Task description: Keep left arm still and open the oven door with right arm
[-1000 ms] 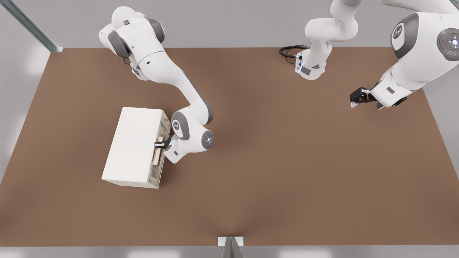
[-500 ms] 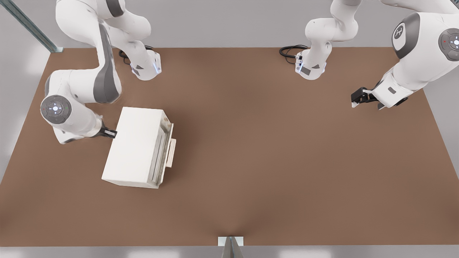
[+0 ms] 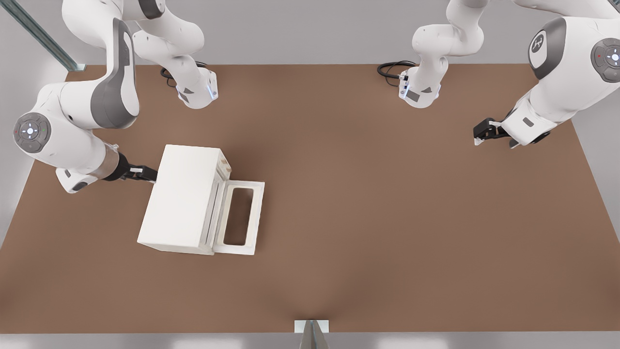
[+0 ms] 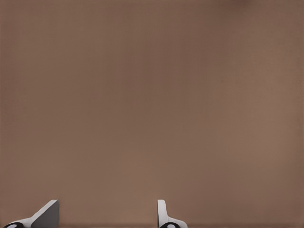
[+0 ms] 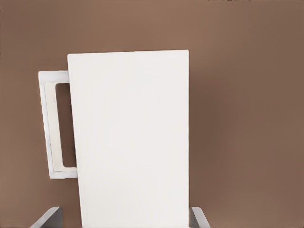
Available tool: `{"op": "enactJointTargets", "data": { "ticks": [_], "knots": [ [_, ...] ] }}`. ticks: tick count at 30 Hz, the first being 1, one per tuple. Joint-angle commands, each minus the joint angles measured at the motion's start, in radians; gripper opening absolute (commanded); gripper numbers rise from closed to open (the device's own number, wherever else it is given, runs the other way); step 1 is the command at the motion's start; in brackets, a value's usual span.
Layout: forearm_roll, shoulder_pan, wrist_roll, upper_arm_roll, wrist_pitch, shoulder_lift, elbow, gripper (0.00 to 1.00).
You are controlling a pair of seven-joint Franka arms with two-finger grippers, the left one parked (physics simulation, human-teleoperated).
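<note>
The cream oven (image 3: 181,196) stands on the brown table toward the front view's left. Its oven door (image 3: 255,218) lies swung down flat on the table in front of the box, with the table showing through the window cut-out. The handle is hidden. My working gripper (image 3: 145,173) is at the opposite side of the oven, by its back wall, and holds nothing. In the right wrist view the oven body (image 5: 128,137) fills the middle, the door (image 5: 47,123) sticks out past it, and my gripper (image 5: 123,221) is open, fingertips (image 5: 50,216) spread wide.
The working arm's base (image 3: 196,92) sits at the table's far edge behind the oven. The parked arm (image 3: 557,82) hangs over the front view's right side. A grey bracket (image 3: 311,329) juts in at the near edge.
One second ago my gripper was at the door handle. It has since swung round to the oven's back side, and the door has dropped from ajar to flat open.
</note>
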Motion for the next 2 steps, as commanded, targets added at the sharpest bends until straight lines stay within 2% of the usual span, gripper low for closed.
{"op": "enactJointTargets", "data": {
  "ticks": [1,2],
  "knots": [
    [-0.001,0.0,-0.181,0.0,0.004,-0.001,0.0,1.0],
    [-0.001,0.0,-0.181,0.0,0.004,-0.001,0.0,1.0]
  ]
}}
